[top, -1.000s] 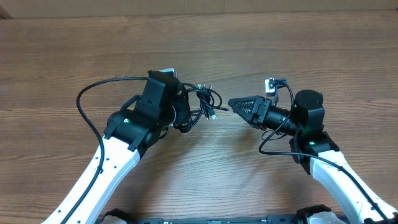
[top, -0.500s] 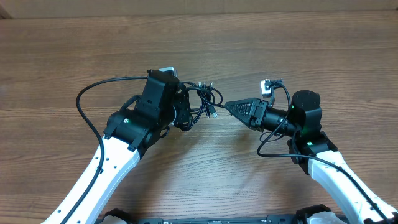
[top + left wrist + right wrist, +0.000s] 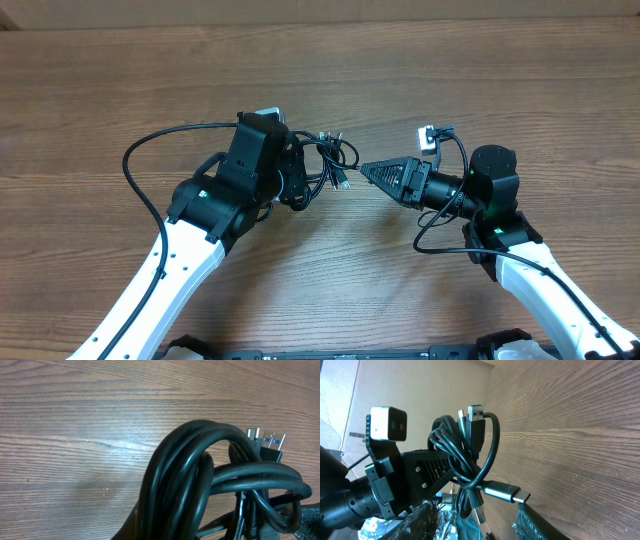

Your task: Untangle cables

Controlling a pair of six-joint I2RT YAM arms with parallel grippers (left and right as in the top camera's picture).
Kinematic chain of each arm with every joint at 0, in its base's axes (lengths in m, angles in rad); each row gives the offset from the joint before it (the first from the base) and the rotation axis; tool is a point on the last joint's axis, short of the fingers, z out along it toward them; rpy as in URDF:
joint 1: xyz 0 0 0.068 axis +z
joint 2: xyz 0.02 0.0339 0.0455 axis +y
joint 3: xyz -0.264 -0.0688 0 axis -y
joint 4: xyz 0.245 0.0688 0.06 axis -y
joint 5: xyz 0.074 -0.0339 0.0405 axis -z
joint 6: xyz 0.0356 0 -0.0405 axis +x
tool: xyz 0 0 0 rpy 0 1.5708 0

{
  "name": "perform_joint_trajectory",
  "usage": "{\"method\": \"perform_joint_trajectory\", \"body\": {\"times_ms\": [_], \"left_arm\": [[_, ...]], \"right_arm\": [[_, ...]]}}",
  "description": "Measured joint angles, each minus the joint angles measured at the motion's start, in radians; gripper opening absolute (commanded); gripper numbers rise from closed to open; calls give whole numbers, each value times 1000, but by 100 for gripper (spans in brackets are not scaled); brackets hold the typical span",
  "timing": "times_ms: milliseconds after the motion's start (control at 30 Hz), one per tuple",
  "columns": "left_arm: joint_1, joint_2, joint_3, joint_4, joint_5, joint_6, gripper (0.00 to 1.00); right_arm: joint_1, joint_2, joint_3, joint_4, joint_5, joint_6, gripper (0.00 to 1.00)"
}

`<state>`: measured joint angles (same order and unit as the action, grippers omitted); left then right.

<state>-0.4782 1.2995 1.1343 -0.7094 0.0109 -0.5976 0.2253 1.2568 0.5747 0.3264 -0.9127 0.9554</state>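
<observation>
A knot of thin black cables (image 3: pixel 335 165) hangs well above the brown wood-grain table (image 3: pixel 450 80), a little left of its middle in the overhead view. Everything else is placed against that knot.

On its left side the black two-finger left gripper (image 3: pixel 305 180) is clenched on the thin black cables, gripping several strands where they loop together. In the left wrist view the same strands arch up in one thick bend close to the lens, with smaller loops crossing behind. At the far right edge of the knot in that view a blue-tongued plug (image 3: pixel 272 440) sticks upward beside a second small metal end.

On the knot's right side, the black tapered right gripper (image 3: pixel 365 168) points at it, its tip just beside the outermost loop. In the right wrist view its textured fingers (image 3: pixel 532 522) stand apart with nothing clasped. A silver flat plug (image 3: pixel 507 494) juts out of the knot's lower part toward them, close to one finger. Whether it touches cannot be told.

Beyond the knot in that view, a white box camera (image 3: pixel 387 424) sits on the left wrist.
</observation>
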Motion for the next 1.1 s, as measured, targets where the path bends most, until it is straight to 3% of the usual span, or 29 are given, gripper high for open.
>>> {"method": "perform_joint_trajectory", "body": {"times_ms": [333, 1100], "left_arm": [[0, 0, 0, -2, 0, 0, 4], [0, 0, 0, -2, 0, -3, 4]], "right_arm": [[-2, 0, 0, -67, 31, -48, 49], [-2, 0, 0, 8, 29, -62, 49]]}}
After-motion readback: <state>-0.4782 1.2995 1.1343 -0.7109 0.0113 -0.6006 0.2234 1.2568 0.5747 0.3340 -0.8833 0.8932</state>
